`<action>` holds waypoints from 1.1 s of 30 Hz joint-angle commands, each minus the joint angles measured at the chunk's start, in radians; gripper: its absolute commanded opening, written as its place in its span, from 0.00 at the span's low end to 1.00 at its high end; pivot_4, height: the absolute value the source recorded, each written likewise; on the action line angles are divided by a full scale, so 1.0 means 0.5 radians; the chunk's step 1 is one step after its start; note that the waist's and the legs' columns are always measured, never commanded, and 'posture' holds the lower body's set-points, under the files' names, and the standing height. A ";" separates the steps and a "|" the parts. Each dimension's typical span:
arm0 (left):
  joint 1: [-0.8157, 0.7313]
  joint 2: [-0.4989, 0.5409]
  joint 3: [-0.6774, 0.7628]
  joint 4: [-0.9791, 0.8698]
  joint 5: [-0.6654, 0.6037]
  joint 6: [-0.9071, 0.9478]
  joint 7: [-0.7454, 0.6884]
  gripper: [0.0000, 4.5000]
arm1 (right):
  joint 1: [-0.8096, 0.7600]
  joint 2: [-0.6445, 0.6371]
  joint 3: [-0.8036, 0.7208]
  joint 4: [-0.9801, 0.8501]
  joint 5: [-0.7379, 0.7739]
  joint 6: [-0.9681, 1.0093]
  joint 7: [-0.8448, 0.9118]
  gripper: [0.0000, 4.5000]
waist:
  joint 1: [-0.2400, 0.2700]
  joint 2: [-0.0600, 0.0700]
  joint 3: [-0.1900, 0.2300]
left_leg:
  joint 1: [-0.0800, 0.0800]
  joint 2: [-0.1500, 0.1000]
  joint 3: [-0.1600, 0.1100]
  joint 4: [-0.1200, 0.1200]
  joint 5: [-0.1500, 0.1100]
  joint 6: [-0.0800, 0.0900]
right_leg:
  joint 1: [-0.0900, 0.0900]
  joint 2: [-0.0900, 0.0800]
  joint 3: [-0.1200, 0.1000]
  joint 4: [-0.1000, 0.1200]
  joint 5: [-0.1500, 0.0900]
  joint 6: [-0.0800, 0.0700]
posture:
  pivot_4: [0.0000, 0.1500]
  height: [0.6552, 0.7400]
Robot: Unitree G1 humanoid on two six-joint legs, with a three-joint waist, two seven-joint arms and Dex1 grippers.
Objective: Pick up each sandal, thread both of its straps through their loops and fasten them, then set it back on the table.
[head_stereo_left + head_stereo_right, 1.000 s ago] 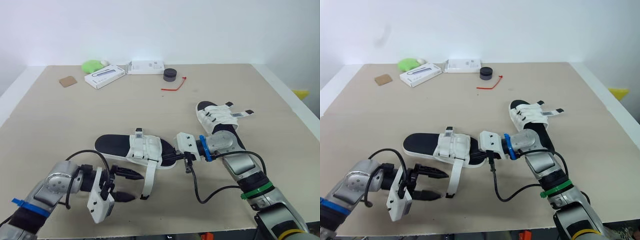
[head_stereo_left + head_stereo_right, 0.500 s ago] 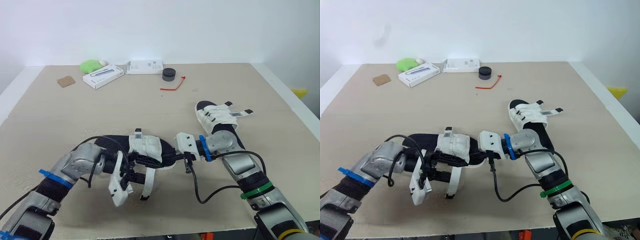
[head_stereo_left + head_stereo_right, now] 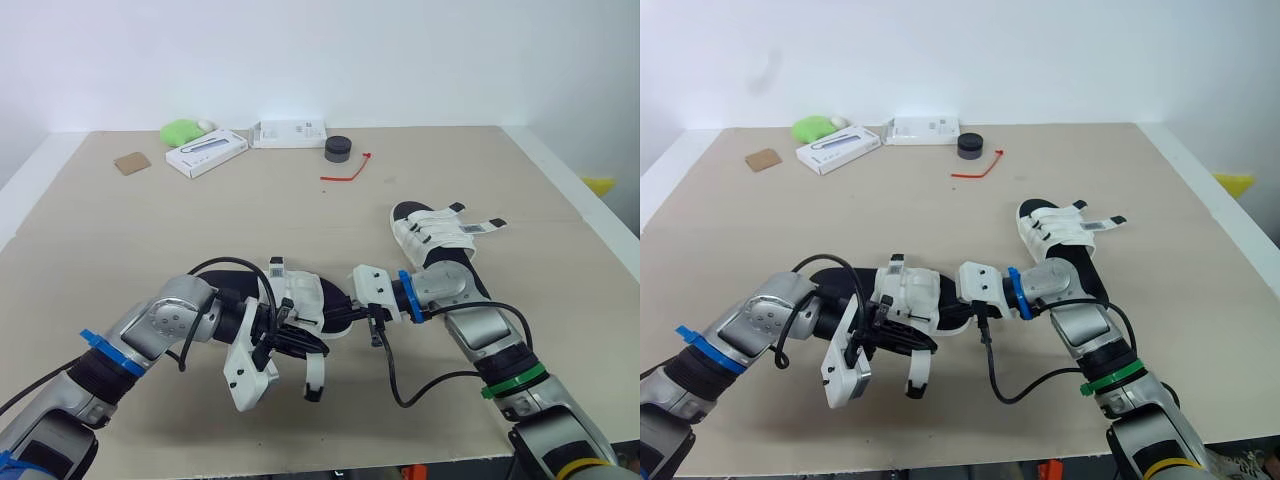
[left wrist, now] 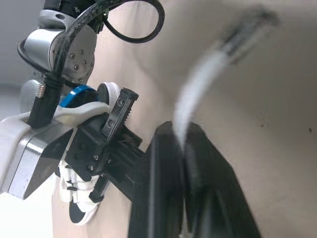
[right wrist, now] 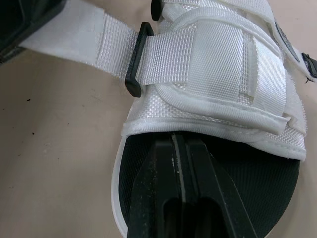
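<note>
Fingers (image 4: 167,191) of the left gripper (image 3: 290,338): pressing together on the loose white strap (image 3: 316,372), whose free end is hanging below them toward the worktop (image 3: 200,220).

Fingers (image 5: 163,198) of the right gripper (image 3: 352,314): shut over the dark insole of the sandal (image 3: 298,292) with almost no gap between them.

Sandal: lying between the two grippers, its white upper just beyond the right fingers and just beside the left ones. A black loop (image 5: 134,58) is sitting farther out from the right fingers, with webbing passing through it.

Handling, judged: light; sole looking firm yet bendable, so the insole is serving well for steadying. The strap is appearing soft and limp, so it is best pinched close to its tip for threading.

Second sandal (image 3: 435,235): resting well behind the right fingers.
</note>
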 commanded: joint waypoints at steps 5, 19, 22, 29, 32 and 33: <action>0.132 0.005 0.141 -0.128 -0.523 0.644 -0.006 0.02 | 0.000 -0.019 0.008 0.017 -0.034 -0.004 -0.010 0.00 | -0.001 0.000 0.000 | 0.000 0.000 0.000 0.000 0.000 0.000 | -0.001 0.000 0.000 0.001 -0.001 0.000 | 1.00 1.00; -0.057 -0.130 0.533 -0.138 -1.875 2.924 -0.074 0.02 | -0.027 -0.011 0.010 0.043 -0.039 -0.031 -0.006 0.00 | -0.005 0.000 0.000 | -0.002 -0.002 -0.009 0.000 0.000 -0.001 | -0.001 0.008 0.001 0.002 -0.004 0.004 | 1.00 1.00; -0.156 -0.203 0.529 0.021 -1.893 3.115 -0.149 0.02 | -0.031 -0.007 0.011 0.036 -0.039 -0.032 -0.008 0.00 | -0.002 0.000 0.000 | -0.002 -0.001 -0.013 0.000 0.000 -0.002 | -0.001 0.011 0.001 0.002 -0.006 0.002 | 1.00 1.00; -0.296 -0.360 0.611 0.362 -1.777 3.280 -0.120 0.02 | -0.011 -0.024 -0.004 0.005 -0.036 -0.022 -0.018 0.00 | -0.001 0.000 0.000 | -0.003 -0.008 -0.017 0.000 0.001 -0.004 | 0.000 0.010 0.002 0.003 -0.005 0.001 | 1.00 1.00; -0.319 -0.396 0.632 0.453 -1.645 3.245 -0.098 0.02 | 0.006 -0.035 -0.008 -0.018 -0.032 -0.012 -0.022 0.00 | -0.001 0.000 0.000 | -0.003 -0.009 -0.017 0.000 0.002 -0.005 | 0.000 0.008 0.002 0.003 -0.005 0.002 | 1.00 1.00; -0.322 -0.406 0.643 0.461 -1.630 3.255 -0.105 0.02 | 0.010 -0.039 -0.009 -0.023 -0.029 -0.011 -0.021 0.00 | -0.002 0.000 0.000 | -0.003 -0.009 -0.017 0.000 0.002 -0.005 | 0.000 0.008 0.002 0.003 -0.005 0.002 | 1.00 1.00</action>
